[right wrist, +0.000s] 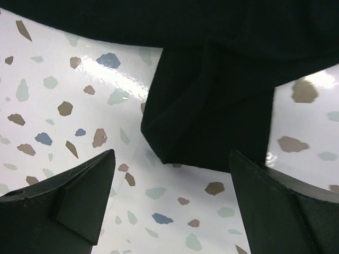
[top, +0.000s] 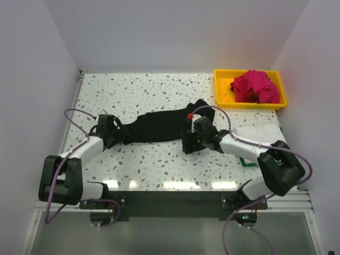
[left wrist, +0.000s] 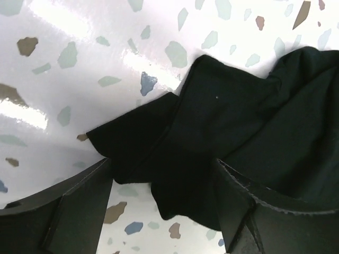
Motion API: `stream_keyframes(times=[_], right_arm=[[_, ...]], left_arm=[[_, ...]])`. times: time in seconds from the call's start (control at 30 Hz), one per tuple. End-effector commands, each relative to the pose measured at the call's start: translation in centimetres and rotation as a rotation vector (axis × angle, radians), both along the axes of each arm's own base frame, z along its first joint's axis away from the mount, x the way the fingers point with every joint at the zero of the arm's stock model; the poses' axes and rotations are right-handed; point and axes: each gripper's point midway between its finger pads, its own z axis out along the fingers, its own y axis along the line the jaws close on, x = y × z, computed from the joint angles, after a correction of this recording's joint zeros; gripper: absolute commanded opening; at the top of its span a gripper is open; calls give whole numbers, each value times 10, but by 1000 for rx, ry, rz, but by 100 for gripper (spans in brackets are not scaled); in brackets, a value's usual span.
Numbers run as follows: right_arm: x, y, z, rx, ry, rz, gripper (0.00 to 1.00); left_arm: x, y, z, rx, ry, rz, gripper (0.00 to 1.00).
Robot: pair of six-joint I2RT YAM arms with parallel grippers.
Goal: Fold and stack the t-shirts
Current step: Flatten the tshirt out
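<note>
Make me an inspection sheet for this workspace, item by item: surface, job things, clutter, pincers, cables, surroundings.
Surface: speckled table, glossy, with glare patches.
Job's things: black t-shirt spread mid-table between the arms; magenta shirts bunched in the yellow tray; white shirt on a green tray or board under the right arm.
Clutter: nothing seen.
Pincers: left pincer open, with the black shirt's edge between its fingers; right pincer open, straddling a fold of the same shirt.
Cables: purple cables loop off both arms.
Surroundings: plain white walls on three sides.

Bright overhead light, glare on tabletop [left wrist: 50, 16]
</note>
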Motion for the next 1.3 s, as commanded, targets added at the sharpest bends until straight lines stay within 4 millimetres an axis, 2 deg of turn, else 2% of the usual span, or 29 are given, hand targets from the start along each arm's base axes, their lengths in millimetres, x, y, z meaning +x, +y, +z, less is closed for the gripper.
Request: stream_keyframes(times=[0.0, 0.03, 0.07, 0.13, 0.17, 0.2, 0.23, 0.27, 0.3, 0.37, 0.4, 0.47, 0.5, 0.53, 0.57, 0.6, 0.63, 0.7, 0.73, 0.77, 0.8, 0.83, 0.9, 0.93, 1.0, 1.03, 1.13, 1.23, 1.27], right_arm=[[17, 26, 11, 49, -56, -15, 91], [16, 29, 9, 48, -53, -18, 86], [16, 32, 3, 40, -40, -16, 82], [20, 30, -1, 15, -46, -51, 62], [20, 30, -3, 4, -43, -59, 53], [22, 30, -3, 4, -43, -85, 29], [26, 25, -1, -10, -60, -114, 18], [26, 24, 3, -11, -68, -124, 3], [29, 21, 15, 0, -100, -142, 0], [34, 4, 31, -49, -159, -201, 0], [36, -2, 54, -32, -216, -220, 0], [36, -18, 80, -51, -274, -260, 0], [35, -22, 94, -44, -301, -263, 0], [32, -26, 122, 5, -354, -274, 0], [30, -31, 139, 18, -381, -284, 0], [29, -37, 154, 21, -417, -287, 0], [25, -44, 187, 77, -479, -308, 0], [20, -63, 214, 77, -537, -361, 0], [15, -70, 245, 131, -594, -386, 0], [12, -80, 259, 135, -626, -412, 0], [10, -84, 272, 150, -649, -420, 0], [7, -88, 296, 191, -689, -433, 0], [0, -96, 324, 230, -740, -444, 0], [-3, -100, 347, 265, -777, -451, 0], [-5, -106, 367, 276, -817, -462, 0], [-7, -110, 384, 293, -846, -471, 0], [-2, -119, 403, 263, -891, -516, 0], [15, -110, 405, 209, -900, -510, 0], [21, -108, 405, 185, -906, -510, 0]], left_arm=[[25, -3, 9, -16, -72, -6, 77], [26, -3, 7, -15, -69, -5, 71], [28, -2, 6, -9, -68, -2, 59], [29, -1, -2, 1, -44, -2, 46], [29, -4, -3, -11, -41, -18, 23], [31, -7, -4, -22, -41, -31, 9], [30, -10, -4, -33, -42, -42, 0], [31, -14, -2, -50, -49, -61, 0], [32, -15, 5, -56, -69, -69, 0], [29, -15, 15, -53, -87, -76, 0], [31, -15, 34, -54, -142, -79, 0], [26, -17, 57, -62, -186, -98, 0], [26, -17, 88, -62, -271, -102, 0], [25, -16, 106, -59, -321, -108, 0], [23, -17, 125, -62, -367, -112, 0], [18, -16, 159, -65, -469, -112, 0], [14, -15, 177, -64, -517, -109, 0], [1, -13, 223, -68, -623, -107, 0], [-2, -8, 238, -57, -655, -84, 0], [-10, -5, 265, -55, -706, -69, 0], [-14, -3, 277, -52, -728, -58, 0], [-18, -2, 303, -57, -783, -54, 0], [-24, 2, 324, -56, -820, -37, 0], [-28, 5, 345, -50, -863, -22, 0], [-28, 8, 358, -43, -881, -3, 0], [-28, 10, 364, -36, -889, 6, 0], [-23, 14, 386, -24, -921, 27, 0], [2, 13, 383, -12, -895, 26, 0], [20, 10, 373, -7, -859, 17, 0]])
